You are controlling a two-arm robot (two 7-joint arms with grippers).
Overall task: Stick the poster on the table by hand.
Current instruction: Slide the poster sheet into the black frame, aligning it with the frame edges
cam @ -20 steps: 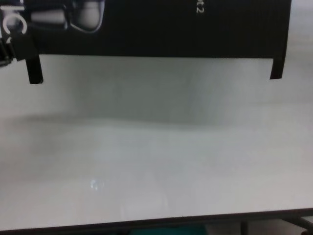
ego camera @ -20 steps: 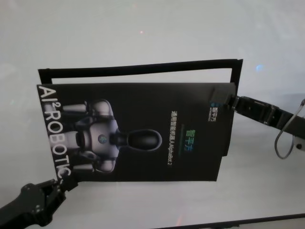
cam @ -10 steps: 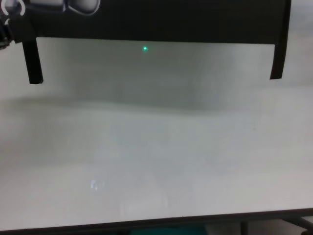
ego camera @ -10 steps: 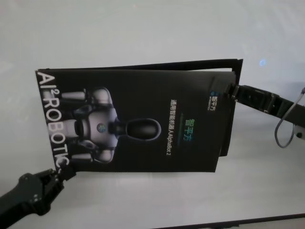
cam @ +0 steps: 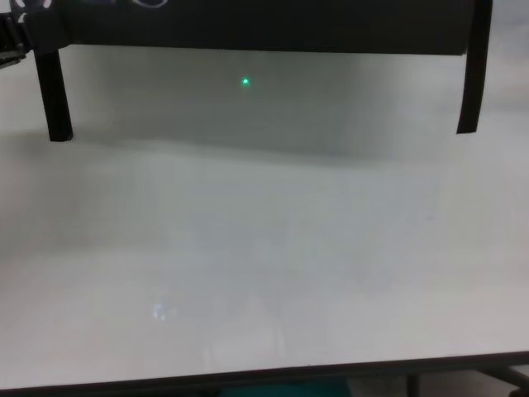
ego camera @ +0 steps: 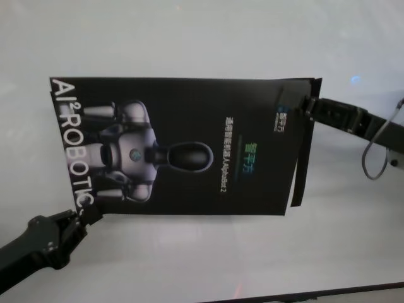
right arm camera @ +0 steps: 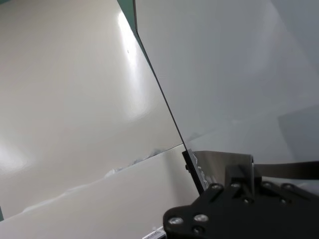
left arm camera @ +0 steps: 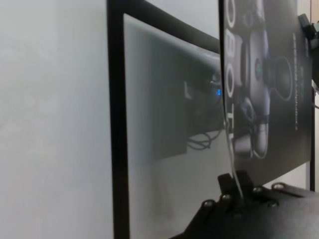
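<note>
Two tools held the poster above the white surface: the left tool was clamped on its near-left corner, and the right tool on its far-right corner. Narrow black strips lay on the surface beneath it.

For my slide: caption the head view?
Both black grippers, left and right, hold the glossy black robot poster above the white table.

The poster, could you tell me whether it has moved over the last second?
Yes. The poster has shifted away from the robot, now covering the far black strip on the table.
</note>
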